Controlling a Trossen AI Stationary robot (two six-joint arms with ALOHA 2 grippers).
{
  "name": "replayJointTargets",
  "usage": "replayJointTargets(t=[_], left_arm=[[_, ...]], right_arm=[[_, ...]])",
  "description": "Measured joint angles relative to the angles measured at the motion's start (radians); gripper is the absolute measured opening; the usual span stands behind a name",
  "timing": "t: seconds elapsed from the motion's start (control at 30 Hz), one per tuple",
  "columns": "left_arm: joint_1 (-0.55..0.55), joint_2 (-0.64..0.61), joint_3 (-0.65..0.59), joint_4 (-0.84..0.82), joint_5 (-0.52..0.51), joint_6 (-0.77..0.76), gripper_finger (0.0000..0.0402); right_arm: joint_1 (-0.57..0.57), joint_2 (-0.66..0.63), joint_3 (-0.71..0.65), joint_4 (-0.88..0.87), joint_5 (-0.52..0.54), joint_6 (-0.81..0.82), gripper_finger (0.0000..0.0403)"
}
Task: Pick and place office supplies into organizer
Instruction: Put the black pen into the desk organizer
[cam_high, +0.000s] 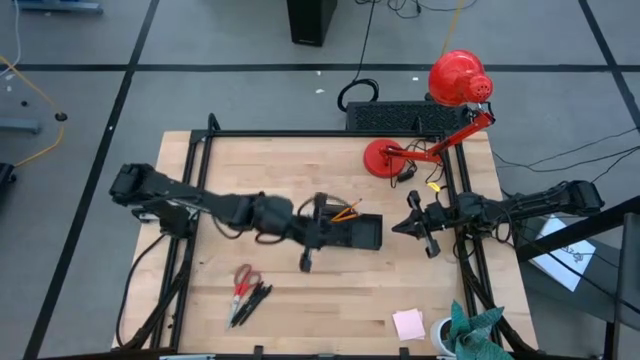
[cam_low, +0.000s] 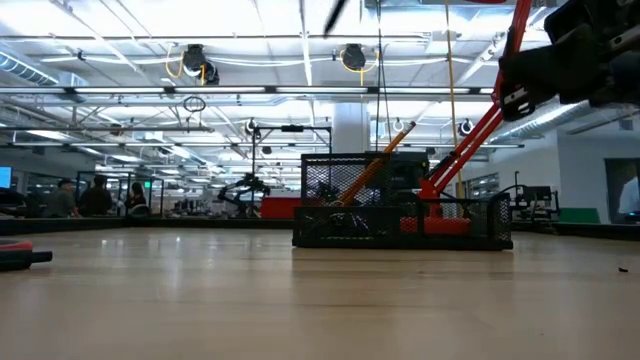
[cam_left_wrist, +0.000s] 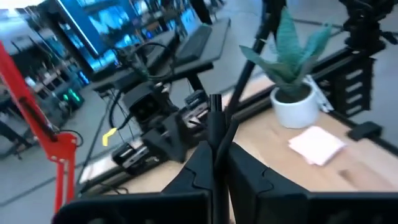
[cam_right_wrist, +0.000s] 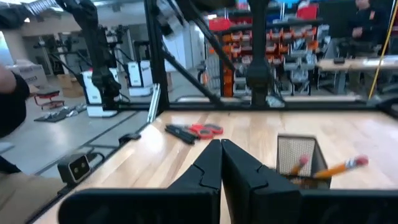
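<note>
The organizer (cam_high: 366, 233), a black mesh tray, stands mid-table with an orange pencil (cam_high: 347, 211) leaning out of it; the low view shows the organizer (cam_low: 400, 215) and the pencil (cam_low: 375, 165) too. My left gripper (cam_high: 312, 232) hovers by the organizer's left end, shut on a black pen (cam_left_wrist: 216, 115). Red-handled scissors (cam_high: 243, 279) and black pens (cam_high: 250, 300) lie near the front left. A pink sticky-note pad (cam_high: 408, 323) lies at the front right. My right gripper (cam_high: 413, 226) waits shut and empty to the right of the organizer. My left gripper pinches the black pen's shaft (cam_left_wrist: 216, 140) between its two fingers (cam_left_wrist: 245, 165). The fingers come roughly level from the table's left. The pen is lifted clear of the table, and one end (cam_left_wrist: 215, 99) stands out beyond the fingertips.
A red desk lamp (cam_high: 455, 80) with its round base (cam_high: 385, 158) stands at the far right. A white pot with a teal plant (cam_high: 470, 330) sits at the front right corner. A black frame (cam_high: 190, 150) borders the table.
</note>
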Motion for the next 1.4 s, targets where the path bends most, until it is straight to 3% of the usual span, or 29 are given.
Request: replayJointTargets(t=[0.17, 0.33, 0.57, 1.07, 1.4], left_arm=[[0.133, 0.000, -0.139, 0.213, 0.141, -0.029, 0.0024], [0.249, 0.000, -0.227, 0.303, 0.250, -0.140, 0.0015], [0.284, 0.041, -0.272, 0.357, 0.330, -0.129, 0.0021], [0.339, 0.253, -0.270, 0.533, 0.346, -0.189, 0.0018], [0.329, 0.313, -0.269, 0.513, 0.219, -0.243, 0.0025]], right_arm=[[0.000, 0.000, 0.000, 0.042, -0.001, 0.007, 0.0000], [0.000, 0.000, 0.000, 0.015, -0.028, 0.021, 0.0000], [0.000, 0.000, 0.000, 0.000, -0.026, 0.015, 0.0000], [0.000, 0.001, 0.000, -0.003, -0.021, 0.023, 0.0000], [0.000, 0.001, 0.000, -0.002, -0.021, 0.022, 0.0000]])
